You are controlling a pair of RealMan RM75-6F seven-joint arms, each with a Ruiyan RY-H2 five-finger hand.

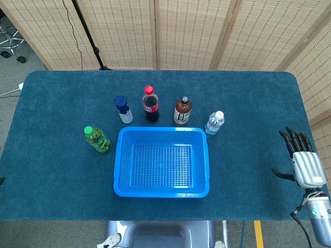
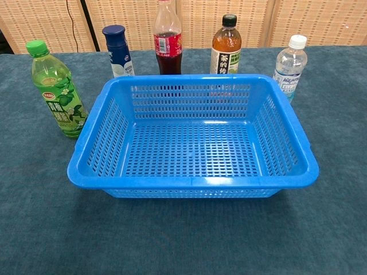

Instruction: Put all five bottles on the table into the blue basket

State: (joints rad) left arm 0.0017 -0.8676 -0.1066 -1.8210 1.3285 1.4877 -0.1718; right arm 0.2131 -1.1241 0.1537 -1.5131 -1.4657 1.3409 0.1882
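Note:
The blue basket (image 1: 162, 162) (image 2: 192, 135) sits empty near the table's front edge. Around it stand upright bottles: a green-capped tea bottle (image 1: 96, 139) (image 2: 56, 89) to its left, then behind it a blue-capped bottle (image 1: 123, 109) (image 2: 118, 51), a red-capped cola bottle (image 1: 150, 104) (image 2: 167, 38), a brown tea bottle (image 1: 182, 110) (image 2: 226, 45) and a clear water bottle (image 1: 214, 122) (image 2: 288, 65). My right hand (image 1: 302, 161) hovers at the table's right edge, fingers spread and straight, holding nothing, far from every bottle. Only a fingertip of the left hand is visible, at the head view's left edge.
The dark blue carpeted table (image 1: 57, 175) has woven folding screens (image 1: 191, 31) behind it. A black stand pole (image 1: 88, 31) leans at the back left. A wheeled chair base (image 1: 10, 44) shows at the far left.

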